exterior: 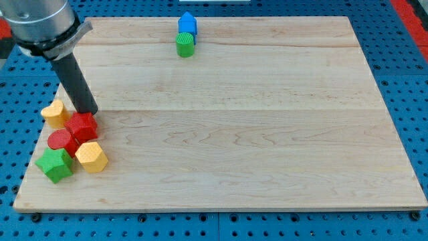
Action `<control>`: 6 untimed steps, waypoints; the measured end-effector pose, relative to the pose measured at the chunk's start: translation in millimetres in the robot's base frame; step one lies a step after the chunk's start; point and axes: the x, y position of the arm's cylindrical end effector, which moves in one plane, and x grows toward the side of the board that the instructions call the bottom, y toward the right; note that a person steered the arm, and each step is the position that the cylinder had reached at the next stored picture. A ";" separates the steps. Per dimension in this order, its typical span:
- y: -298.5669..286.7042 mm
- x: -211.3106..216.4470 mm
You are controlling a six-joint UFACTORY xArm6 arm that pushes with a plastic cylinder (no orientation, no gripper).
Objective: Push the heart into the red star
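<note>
One yellow heart (pixel 54 113) — beside my tip (pixel 89 112)

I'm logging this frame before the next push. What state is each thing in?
My tip: down on the board, at the red star's top edge, right of the heart.
Yellow heart: left of the red star, just short of it.
Red star: touching the red cylinder.
Blue block: against the green cylinder.
</note>
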 end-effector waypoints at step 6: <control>58.4 -81.5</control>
